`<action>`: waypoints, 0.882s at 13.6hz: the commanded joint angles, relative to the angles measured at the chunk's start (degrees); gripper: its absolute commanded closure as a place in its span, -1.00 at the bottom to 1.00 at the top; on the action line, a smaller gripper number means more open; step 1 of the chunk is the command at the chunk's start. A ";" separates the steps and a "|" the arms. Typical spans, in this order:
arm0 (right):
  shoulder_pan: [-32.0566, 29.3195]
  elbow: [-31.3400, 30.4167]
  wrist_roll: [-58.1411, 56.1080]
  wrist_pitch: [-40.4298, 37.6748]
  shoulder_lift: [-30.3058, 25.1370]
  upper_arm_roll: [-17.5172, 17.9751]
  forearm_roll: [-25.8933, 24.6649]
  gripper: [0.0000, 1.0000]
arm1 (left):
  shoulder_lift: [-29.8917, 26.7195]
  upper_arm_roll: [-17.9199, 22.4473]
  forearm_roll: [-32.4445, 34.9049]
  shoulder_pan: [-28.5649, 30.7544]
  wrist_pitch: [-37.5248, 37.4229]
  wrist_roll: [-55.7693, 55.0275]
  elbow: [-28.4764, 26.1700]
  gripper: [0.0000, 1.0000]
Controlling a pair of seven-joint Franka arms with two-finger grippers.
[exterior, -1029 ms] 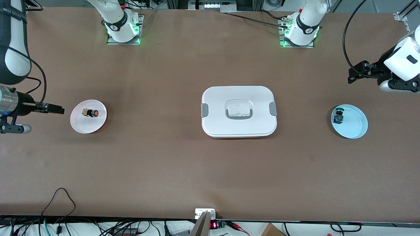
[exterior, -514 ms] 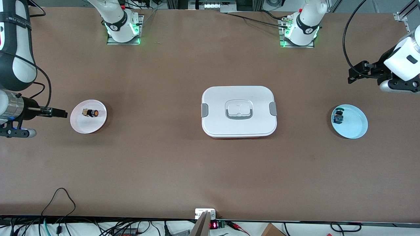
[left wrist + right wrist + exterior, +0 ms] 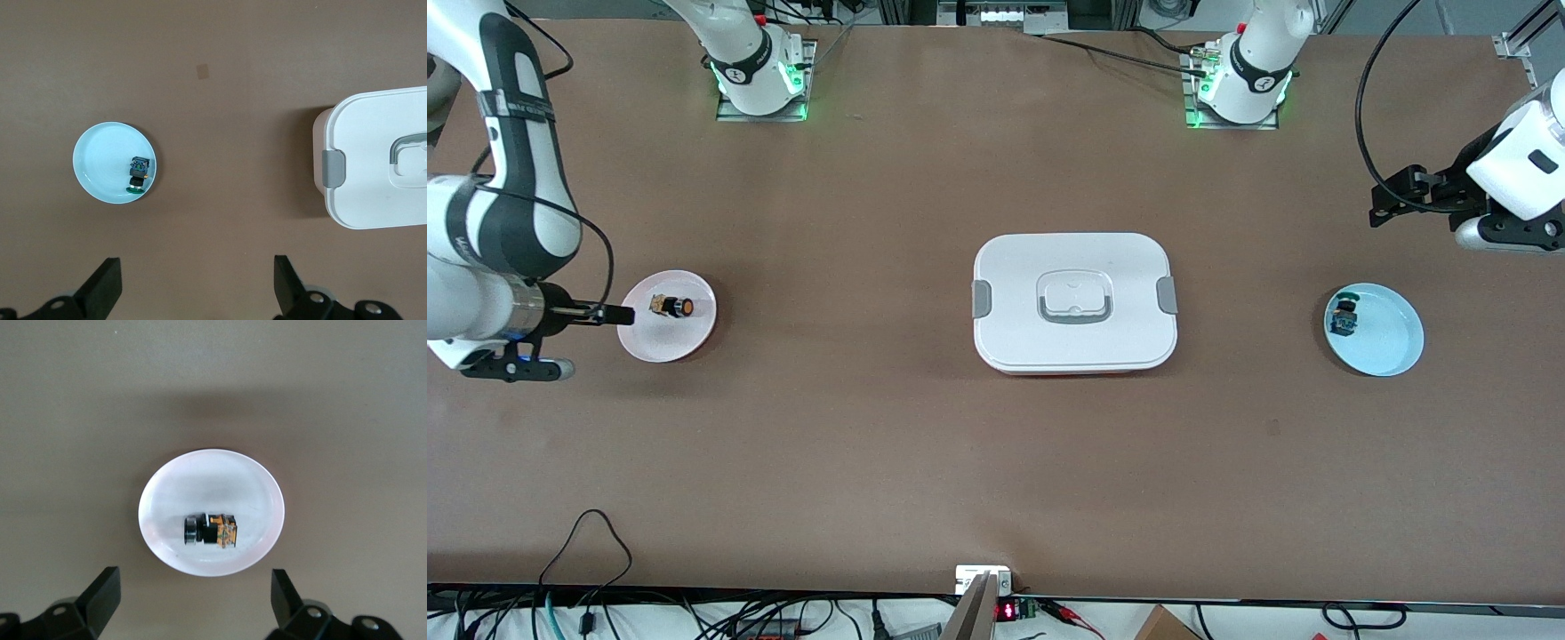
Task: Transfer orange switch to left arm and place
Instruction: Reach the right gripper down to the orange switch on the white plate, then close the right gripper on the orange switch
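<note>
Lying sideways on its pink plate (image 3: 211, 512), orange switch (image 3: 212, 530), wrist views alone revealing right hand (image 3: 193, 603) and left hand (image 3: 197, 290) spread wide, box (image 3: 1074, 302) mid-tabletop.

Brown matte table (image 3: 871, 444): pale pink round plate (image 3: 665, 338) under right gripper (image 3: 624, 314) tip; white lidded box (image 3: 1074, 267) centre; light blue round plate (image 3: 1387, 342) near left gripper (image 3: 1383, 210).

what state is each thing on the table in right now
orange switch: lying on its side on the pink plate, not gripped
right gripper: fingers open, at the pink plate's rim
left gripper: fingers open, waiting at its own end of the table
box: lid on, side clips down
blue-green switch: lying on the light blue plate, untouched
</note>
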 commanded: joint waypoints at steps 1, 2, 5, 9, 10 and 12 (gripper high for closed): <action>0.51 -7.24 0.56 6.89 -1.67 0.28 -0.30 -1.00 | 0.83 -0.25 1.76 0.05 -1.01 -0.63 1.70 -1.00; 0.52 -9.01 0.38 9.88 -1.76 0.28 -0.39 -1.00 | 0.83 -0.25 1.67 0.05 -1.01 -0.63 1.70 -1.00; 0.08 -13.49 -0.41 16.31 -1.85 0.28 -0.65 -1.00 | 0.83 -0.25 1.76 0.05 -1.01 -0.72 1.70 -1.00; -1.07 -18.77 -0.50 22.56 -1.50 0.10 -0.74 -1.00 | 0.83 -0.25 1.67 0.05 -1.01 -0.63 1.70 -1.00; -1.24 -19.57 -0.41 23.18 -1.15 0.10 -0.74 -1.00 | 0.83 -0.25 1.67 0.05 -1.01 -0.72 1.70 -1.00; -1.77 -21.32 -0.41 25.72 -1.15 0.10 -0.74 -1.00 | 0.83 -0.25 1.76 0.05 -1.01 -0.63 1.70 -1.00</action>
